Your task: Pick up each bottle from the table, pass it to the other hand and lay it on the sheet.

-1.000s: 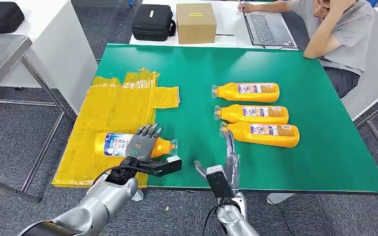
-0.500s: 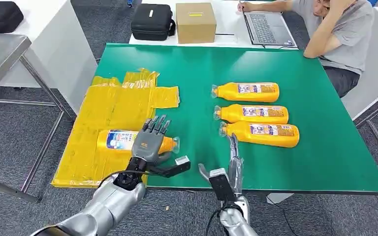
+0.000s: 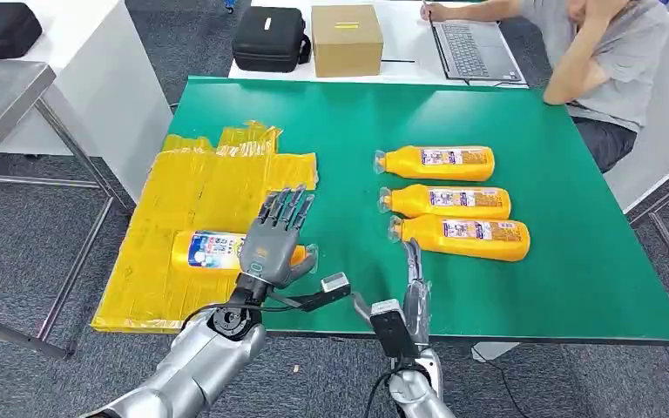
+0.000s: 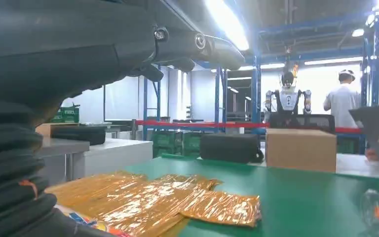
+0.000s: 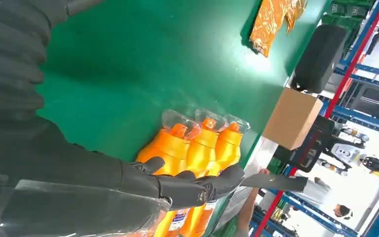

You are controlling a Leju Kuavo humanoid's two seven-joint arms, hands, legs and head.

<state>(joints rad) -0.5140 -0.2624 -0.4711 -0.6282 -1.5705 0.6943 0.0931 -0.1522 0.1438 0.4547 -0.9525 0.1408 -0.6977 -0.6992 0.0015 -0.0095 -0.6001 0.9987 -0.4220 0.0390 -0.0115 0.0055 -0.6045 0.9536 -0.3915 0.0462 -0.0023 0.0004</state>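
4 orange bottles are on the green table, as I see from my station. 1 bottle on the sheet lies on its side on the yellow sheet, near the front edge of the table at the left, with its cap pointing to the middle of the table. The sheet covers the left part of the table and hangs a little over the left edge.

The left hand is just above this bottle, fingers straight and spread apart, and it holds nothing.

3 bottles lie in a row in the right half of the table, all on their sides with caps to the left: the far bottle, the middle bottle and the near bottle. They are close beside each other.

The right hand is near the front edge, just beside the cap of the near bottle. Its fingers are stretched out towards the bottles, side by side, and empty.

Behind the far edge I see a cardboard box, a black case and a person at a laptop.
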